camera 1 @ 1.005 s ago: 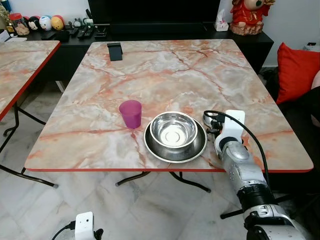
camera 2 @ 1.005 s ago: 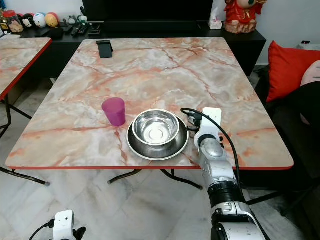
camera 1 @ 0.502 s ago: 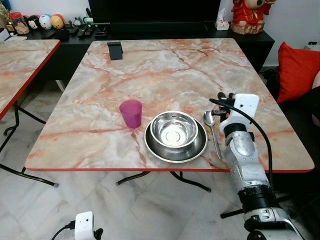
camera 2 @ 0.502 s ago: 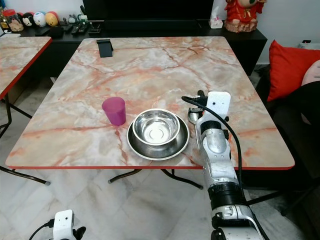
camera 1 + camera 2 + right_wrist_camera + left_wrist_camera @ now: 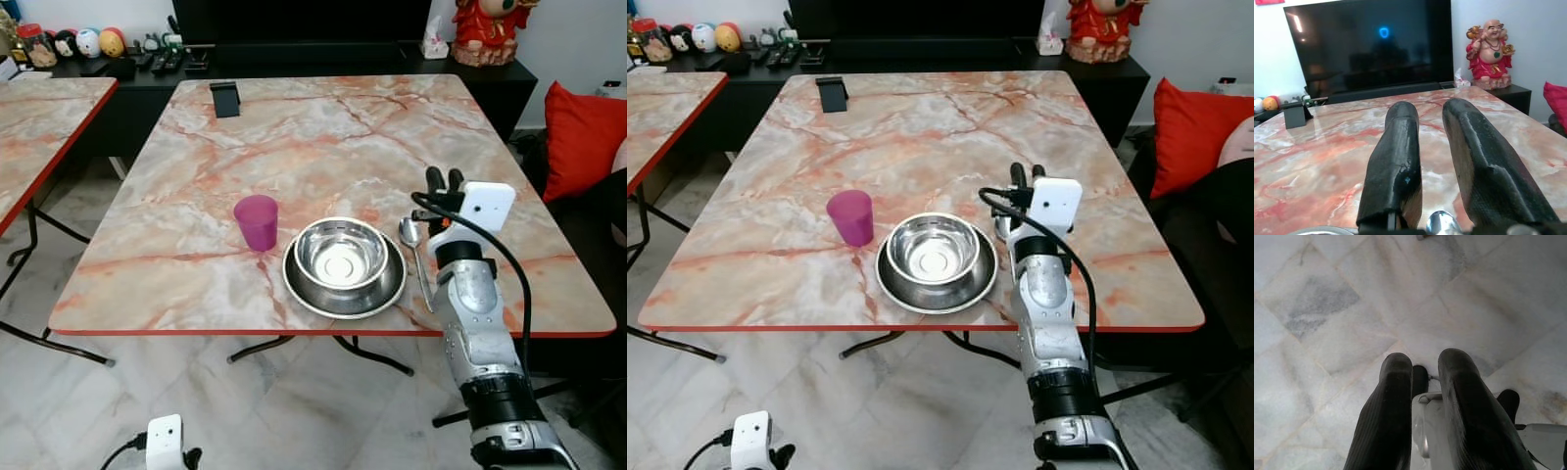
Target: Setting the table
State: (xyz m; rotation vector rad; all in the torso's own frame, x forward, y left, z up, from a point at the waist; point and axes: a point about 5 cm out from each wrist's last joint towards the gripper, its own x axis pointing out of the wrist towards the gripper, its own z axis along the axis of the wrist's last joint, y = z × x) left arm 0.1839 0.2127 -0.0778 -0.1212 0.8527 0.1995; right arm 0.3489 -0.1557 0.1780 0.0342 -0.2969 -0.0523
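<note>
One spoon lay on the marble table just right of the steel bowl in its plate, handle running toward the near edge. Right gripper hovered just above its far end, fingers apart, holding nothing. Purple cup stood left of the bowl. Left gripper hung idle, fingers slightly parted, empty.

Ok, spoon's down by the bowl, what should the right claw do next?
Probably pull the right claw back toward the robot. The spoon lies flat beside the bowl and plate, cup in place, and the claw hangs empty above it.
</note>
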